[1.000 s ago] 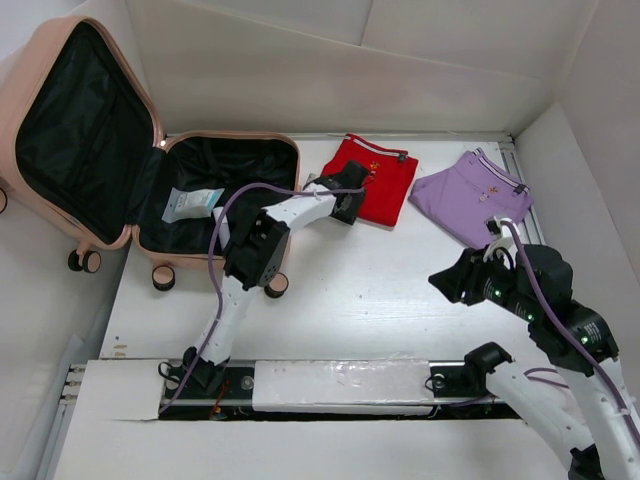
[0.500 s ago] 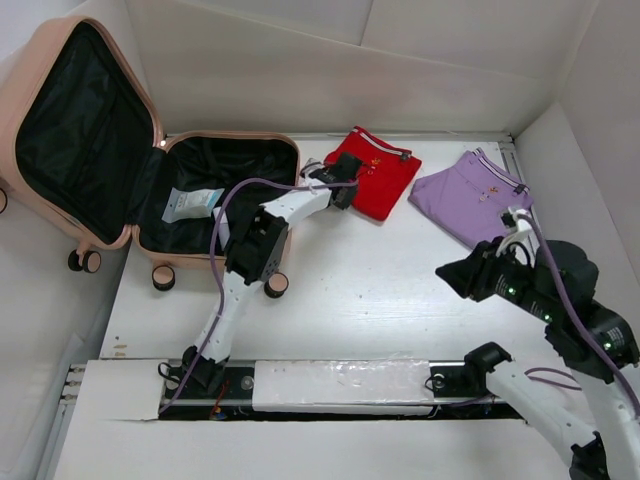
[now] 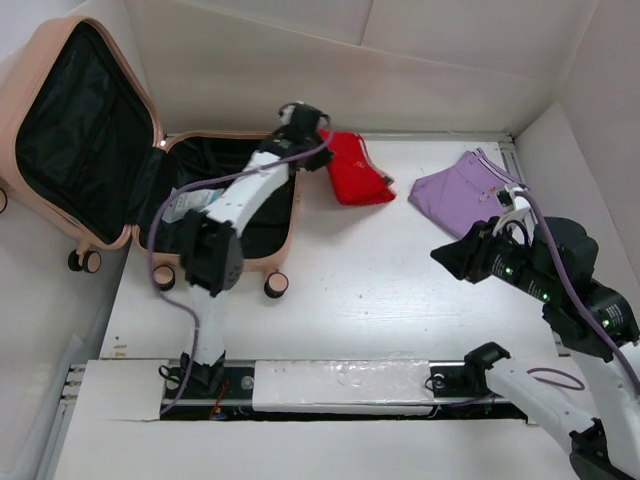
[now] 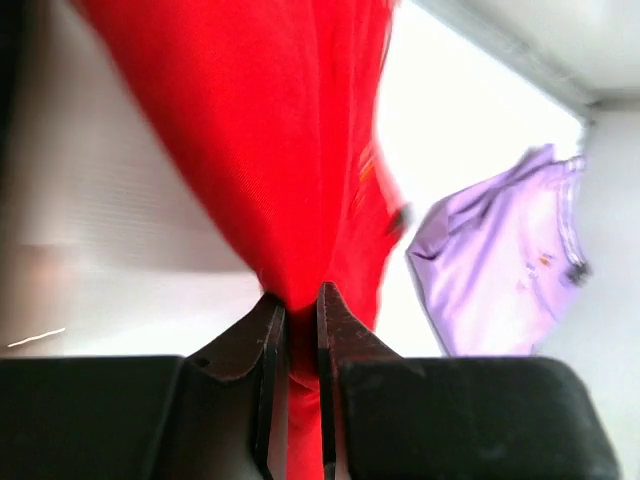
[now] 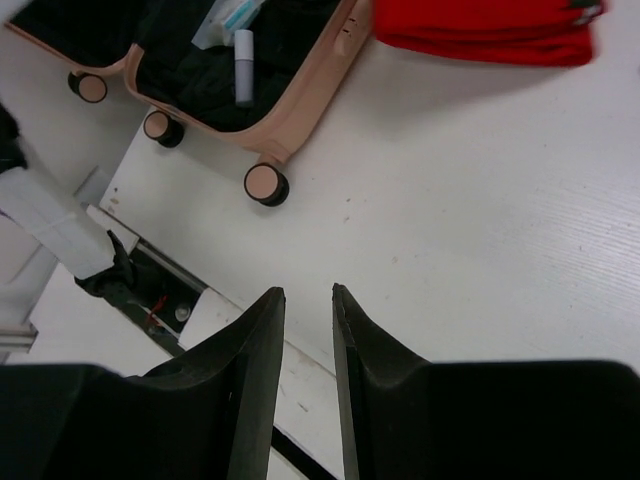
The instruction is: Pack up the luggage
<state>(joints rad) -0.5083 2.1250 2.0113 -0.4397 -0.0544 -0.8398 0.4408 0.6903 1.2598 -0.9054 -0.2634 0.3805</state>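
And there was the left tool point(image 4: 295, 300), clamped tight on a fold of the red garment point(image 3: 355, 170). The wrist view showed the cloth pinched right between the two fingers and spreading out beyond them. From above, that arm reached far back, with the tool up by the rear right corner of the luggage point(image 3: 12, 95). The red cloth ran from the grip out to the right, and its far end hung in the air above the white surface point(image 3: 380, 300) just beside the luggage's right wall.

The luggage itself sat at the back left of the surface, wide open. Its lid leaned up and away to the left, showing black lining, and its base lay flat with the casters point(image 5: 265, 183) at the near edge. Inside the base lay a small white tube point(image 5: 245, 50) and a pale blue packet point(image 3: 185, 205).

Over on the right, the purple garment point(image 3: 455, 190) lay folded flat on the surface, well apart from the red one and with nothing touching it.

The right tool point(image 5: 308, 292) hung above bare surface at the near right, pointing toward the luggage. Its fingers stood a little apart with nothing between them. Its own camera looked past them at the luggage's near corner and the edge of the red cloth.
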